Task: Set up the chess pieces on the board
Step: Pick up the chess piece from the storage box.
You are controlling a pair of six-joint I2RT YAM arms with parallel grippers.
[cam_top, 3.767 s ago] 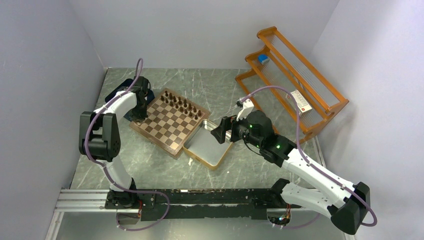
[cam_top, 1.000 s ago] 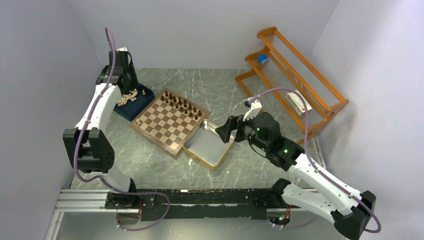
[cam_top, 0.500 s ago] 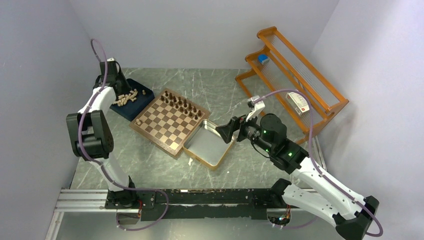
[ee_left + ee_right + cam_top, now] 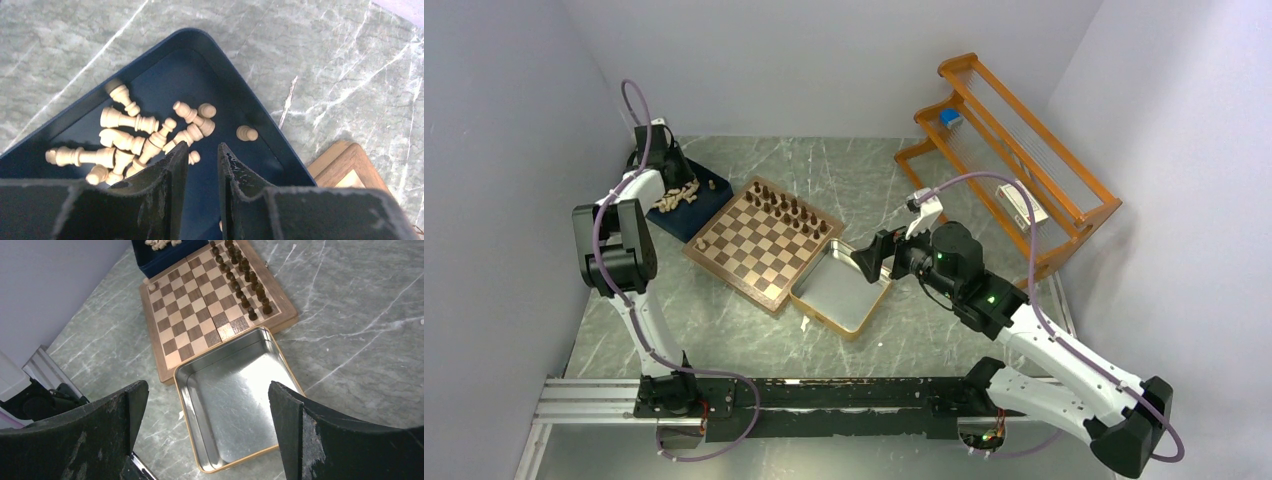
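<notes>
The board (image 4: 746, 262) lies mid-table, with dark chess pieces (image 4: 789, 210) in two rows along its far side. They also show in the right wrist view (image 4: 240, 270). One pale piece (image 4: 701, 243) stands on the board's left corner square. Several pale pieces (image 4: 135, 140) lie tumbled in the navy tray (image 4: 260, 120). My left gripper (image 4: 202, 150) hangs just over the tray beside the heap, its jaws a narrow gap apart with nothing between them. My right gripper (image 4: 207, 390) is wide open and empty above the silver tin (image 4: 235, 390).
The gold-rimmed tin (image 4: 839, 287) sits against the board's near right side. The navy tray (image 4: 686, 218) lies at the board's far left, close to the left wall. An orange wooden rack (image 4: 1009, 150) holding small boxes stands at the back right.
My left gripper left the board's left corner, where a pale piece now stands, swung up over the tray and came down close above the pale pieces. My right arm only shifted slightly.
</notes>
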